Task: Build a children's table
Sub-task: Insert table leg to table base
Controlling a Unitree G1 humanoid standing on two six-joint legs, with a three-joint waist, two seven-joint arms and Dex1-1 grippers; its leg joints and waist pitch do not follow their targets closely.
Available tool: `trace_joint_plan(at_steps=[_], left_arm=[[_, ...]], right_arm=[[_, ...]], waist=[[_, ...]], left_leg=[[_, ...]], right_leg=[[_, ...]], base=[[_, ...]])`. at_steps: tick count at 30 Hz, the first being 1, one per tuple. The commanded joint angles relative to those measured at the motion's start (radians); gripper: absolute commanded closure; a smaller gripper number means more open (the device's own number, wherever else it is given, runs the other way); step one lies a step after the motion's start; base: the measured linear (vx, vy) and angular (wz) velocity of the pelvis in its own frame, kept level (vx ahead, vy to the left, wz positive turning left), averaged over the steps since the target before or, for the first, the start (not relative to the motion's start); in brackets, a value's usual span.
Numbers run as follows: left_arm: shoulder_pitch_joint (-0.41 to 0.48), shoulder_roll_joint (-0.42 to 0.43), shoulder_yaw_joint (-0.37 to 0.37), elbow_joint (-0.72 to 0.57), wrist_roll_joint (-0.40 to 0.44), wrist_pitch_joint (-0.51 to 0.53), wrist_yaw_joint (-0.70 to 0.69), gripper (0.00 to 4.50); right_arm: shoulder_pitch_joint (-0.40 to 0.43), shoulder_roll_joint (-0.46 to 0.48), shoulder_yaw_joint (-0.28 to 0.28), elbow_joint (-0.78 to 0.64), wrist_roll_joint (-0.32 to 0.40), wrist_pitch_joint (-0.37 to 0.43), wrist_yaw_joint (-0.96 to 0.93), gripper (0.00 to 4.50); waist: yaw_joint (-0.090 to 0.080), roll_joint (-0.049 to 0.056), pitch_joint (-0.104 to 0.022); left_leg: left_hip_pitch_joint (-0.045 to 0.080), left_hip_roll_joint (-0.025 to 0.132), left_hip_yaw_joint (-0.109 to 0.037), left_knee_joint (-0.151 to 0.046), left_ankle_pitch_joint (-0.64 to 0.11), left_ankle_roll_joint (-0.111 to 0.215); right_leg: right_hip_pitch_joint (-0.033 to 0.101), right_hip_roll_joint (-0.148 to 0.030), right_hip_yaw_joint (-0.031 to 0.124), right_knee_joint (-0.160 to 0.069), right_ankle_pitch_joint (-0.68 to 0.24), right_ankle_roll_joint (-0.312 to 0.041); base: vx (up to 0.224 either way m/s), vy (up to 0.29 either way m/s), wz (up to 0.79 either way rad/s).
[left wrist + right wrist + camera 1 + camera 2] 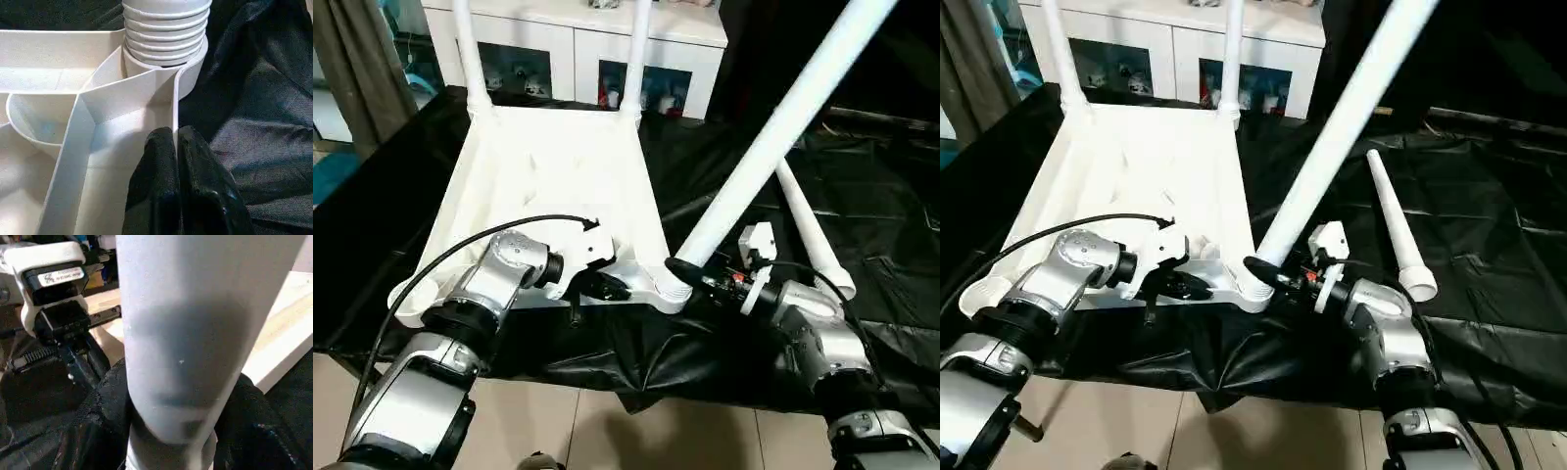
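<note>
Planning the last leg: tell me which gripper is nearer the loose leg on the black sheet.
Right. The right gripper grips the slanted leg beside the loose leg; the left gripper pinches the tabletop rim farther away.

Two silver forearms reach forward from the lower edge of the head view. The left arm angles inward towards the middle, a black cable looping over its wrist; the left gripper has its two black fingers pressed together, pinching the thin rim wall of the white tabletop. The right arm angles inward from the other side; the right gripper has its jaws part open, closed around the base of a slanting white leg
</note>
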Motion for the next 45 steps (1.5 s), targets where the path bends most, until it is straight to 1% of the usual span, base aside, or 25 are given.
trace_joint_plan(at_steps=[1,5,6,7,8,10,11,14,19,24,28,29,30,31,32,33,34,36,37,38,39,41,42,43,45], left_arm=[[-0.022,-0.013,0.017,-0.042,-0.021,-0.025,0.01,4.5],[-0.017,-0.01,0.013,-0.053,-0.021,-0.021,0.002,4.5],[-0.014,-0.008,0.013,-0.056,-0.021,-0.021,0.001,4.5],[-0.011,-0.007,0.013,-0.06,-0.022,-0.019,-0.001,4.5],[-0.007,-0.004,0.014,-0.066,-0.022,-0.018,-0.002,4.5],[-0.003,-0.002,0.014,-0.07,-0.023,-0.016,-0.005,4.5],[-0.003,-0.002,0.014,-0.07,-0.023,-0.016,-0.005,4.5],[0.0,0.0,0.014,-0.07,-0.023,-0.019,-0.006,4.5],[0.008,0.004,0.01,-0.086,-0.048,-0.026,-0.074,4.5],[0.01,0.016,-0.002,-0.096,-0.064,-0.022,-0.148,4.5],[-0.017,0.001,0.009,-0.059,-0.048,-0.028,-0.092,4.5],[-0.036,-0.013,0.022,-0.028,-0.036,-0.024,-0.036,4.5],[-0.036,-0.013,0.022,-0.028,-0.036,-0.024,-0.036,4.5],[-0.055,-0.026,0.035,0.001,-0.023,-0.014,0.023,4.5],[-0.06,-0.029,0.037,0.007,-0.021,-0.012,0.035,4.5],[-0.072,-0.038,0.046,0.025,-0.016,-0.001,0.073,4.5],[-0.079,-0.042,0.052,0.034,-0.015,0.007,0.09,4.5],[-0.105,-0.057,0.066,0.059,-0.013,0.046,0.148,4.5],[-0.106,-0.059,0.067,0.061,-0.013,0.048,0.151,4.5],[-0.126,-0.071,0.072,0.081,-0.007,0.071,0.191,4.5],[-0.128,-0.072,0.073,0.083,-0.007,0.073,0.194,4.5],[-0.158,-0.094,0.079,0.118,0.004,0.102,0.261,4.5],[-0.173,-0.107,0.082,0.139,0.008,0.113,0.292,4.5],[-0.191,-0.127,0.086,0.163,0.013,0.131,0.341,4.5],[-0.207,-0.151,0.092,0.186,0.016,0.157,0.394,4.5]], right_arm=[[0.039,-0.001,0.119,0.102,-0.124,0.05,0.015,2.62],[0.013,-0.008,0.153,0.127,-0.142,0.064,0.039,2.62],[0.008,-0.01,0.159,0.133,-0.145,0.065,0.046,2.62],[0.005,-0.013,0.166,0.137,-0.148,0.072,0.06,2.62],[0.002,-0.018,0.176,0.143,-0.156,0.076,0.078,2.62],[0.0,-0.024,0.182,0.156,-0.166,0.073,0.092,2.62],[0.0,-0.024,0.182,0.156,-0.166,0.073,0.092,2.62],[-0.005,-0.032,0.181,0.181,-0.169,0.061,0.104,2.62],[-0.013,-0.048,0.177,0.19,-0.164,0.043,0.127,2.62],[-0.038,-0.054,0.164,0.196,-0.157,0.043,0.142,2.62],[-0.058,-0.047,0.146,0.213,-0.156,0.036,0.105,2.62],[-0.067,-0.033,0.126,0.228,-0.156,0.034,0.039,2.62],[-0.067,-0.033,0.126,0.228,-0.156,0.034,0.039,2.62],[-0.079,-0.013,0.103,0.25,-0.162,0.029,-0.061,2.62],[-0.081,-0.009,0.098,0.255,-0.164,0.027,-0.081,2.62],[-0.086,0.003,0.087,0.27,-0.17,0.021,-0.142,2.62],[-0.09,0.011,0.081,0.28,-0.174,0.019,-0.184,2.62],[-0.106,0.038,0.055,0.313,-0.176,0.017,-0.295,2.62],[-0.108,0.039,0.053,0.315,-0.176,0.016,-0.302,2.62],[-0.125,0.059,0.031,0.338,-0.166,0.02,-0.37,2.62],[-0.127,0.061,0.029,0.34,-0.165,0.021,-0.375,2.62],[-0.158,0.089,0.007,0.38,-0.155,0.033,-0.48,2.62],[-0.175,0.101,-0.001,0.404,-0.154,0.037,-0.531,2.62],[-0.203,0.118,-0.017,0.439,-0.145,0.059,-0.603,2.62],[-0.228,0.133,-0.029,0.469,-0.143,0.07,-0.667,2.62]], waist=[[0.0,0.017,-0.053],[-0.001,0.014,-0.051],[-0.001,0.01,-0.051],[-0.001,0.012,-0.051],[-0.002,0.009,-0.051],[-0.001,0.012,-0.052],[-0.002,0.008,-0.053],[-0.002,0.009,-0.055],[-0.004,0.006,-0.056],[-0.006,0.008,-0.059],[-0.006,0.008,-0.06],[-0.006,0.008,-0.058],[-0.008,0.004,-0.057],[-0.012,0.005,-0.053],[-0.015,0.004,-0.052],[-0.018,0.0,-0.05],[-0.02,0.005,-0.049],[-0.034,0.004,-0.047],[-0.037,0.007,-0.048],[-0.039,0.007,-0.049],[-0.043,0.014,-0.051],[-0.048,0.03,-0.05],[-0.052,0.028,-0.05],[-0.057,0.037,-0.048],[-0.063,0.034,-0.047]], left_leg=[[0.025,0.035,-0.03,-0.087,-0.465,-0.03],[0.029,0.036,-0.031,-0.087,-0.478,-0.032],[0.029,0.036,-0.03,-0.087,-0.475,-0.031],[0.028,0.037,-0.03,-0.088,-0.472,-0.029],[0.027,0.038,-0.031,-0.089,-0.473,-0.029],[0.028,0.038,-0.03,-0.089,-0.47,-0.029],[0.028,0.038,-0.029,-0.088,-0.466,-0.028],[0.026,0.038,-0.028,-0.089,-0.458,-0.029],[0.028,0.038,-0.027,-0.089,-0.469,-0.031],[0.024,0.04,-0.024,-0.089,-0.432,-0.027],[0.024,0.039,-0.019,-0.086,-0.396,-0.021],[0.026,0.038,-0.019,-0.086,-0.409,-0.021],[0.026,0.038,-0.018,-0.086,-0.418,-0.022],[0.031,0.035,-0.023,-0.086,-0.458,-0.035],[0.031,0.034,-0.026,-0.086,-0.47,-0.041],[0.033,0.034,-0.031,-0.087,-0.5,-0.048],[0.035,0.033,-0.033,-0.087,-0.509,-0.05],[0.034,0.033,-0.041,-0.088,-0.544,-0.057],[0.034,0.032,-0.047,-0.09,-0.557,-0.059],[0.031,0.032,-0.049,-0.091,-0.557,-0.058],[0.024,0.034,-0.053,-0.098,-0.556,-0.063],[0.028,0.035,-0.056,-0.101,-0.586,-0.068],[0.028,0.034,-0.056,-0.101,-0.596,-0.068],[0.031,0.033,-0.058,-0.102,-0.616,-0.074],[0.035,0.029,-0.055,-0.098,-0.618,-0.068]], right_leg=[[0.023,-0.066,0.041,-0.096,-0.424,-0.18],[0.02,-0.069,0.041,-0.101,-0.468,-0.167],[0.02,-0.068,0.041,-0.102,-0.467,-0.166],[0.02,-0.067,0.042,-0.1,-0.455,-0.169],[0.021,-0.067,0.042,-0.098,-0.445,-0.172],[0.021,-0.066,0.043,-0.097,-0.428,-0.176],[0.021,-0.066,0.043,-0.096,-0.416,-0.179],[0.023,-0.063,0.043,-0.091,-0.378,-0.19],[0.022,-0.064,0.043,-0.094,-0.401,-0.183],[0.028,-0.058,0.043,-0.084,-0.314,-0.208],[0.03,-0.056,0.043,-0.077,-0.255,-0.229],[0.029,-0.057,0.043,-0.08,-0.279,-0.227],[0.027,-0.057,0.043,-0.083,-0.301,-0.222],[0.02,-0.062,0.043,-0.093,-0.4,-0.197],[0.019,-0.063,0.042,-0.095,-0.434,-0.186],[0.016,-0.067,0.039,-0.105,-0.518,-0.157],[0.014,-0.068,0.039,-0.108,-0.549,-0.145],[0.011,-0.07,0.031,-0.119,-0.637,-0.108],[0.014,-0.07,0.024,-0.125,-0.664,-0.091],[0.017,-0.071,0.022,-0.126,-0.658,-0.089],[0.024,-0.07,0.019,-0.124,-0.619,-0.097],[0.024,-0.067,0.012,-0.126,-0.559,-0.118],[0.025,-0.065,0.009,-0.127,-0.542,-0.123],[0.025,-0.066,0.003,-0.127,-0.524,-0.135],[0.024,-0.066,0.0,-0.133,-0.527,-0.14]], base=[[0.0,0.0,0.0],[0.0,0.0,0.0],[0.0,0.0,0.0],[0.0,0.0,0.0],[0.0,0.0,0.0],[0.0,0.0,0.0],[0.0,0.0,0.0],[0.0,0.0,0.0],[0.0,0.0,0.0],[0.0,0.0,0.0],[0.0,0.0,0.0],[0.0,0.0,0.0],[0.0,0.0,0.0],[0.0,0.0,0.0],[0.0,0.0,0.0],[-0.058,0.001,-0.04],[-0.058,0.001,-0.04],[-0.054,0.012,-0.09],[-0.052,0.016,-0.11],[0.0,0.0,0.0],[-0.045,0.037,-0.18],[-0.022,0.019,-0.09],[0.0,0.0,0.0],[0.0,0.0,0.0],[0.0,0.0,0.0]])
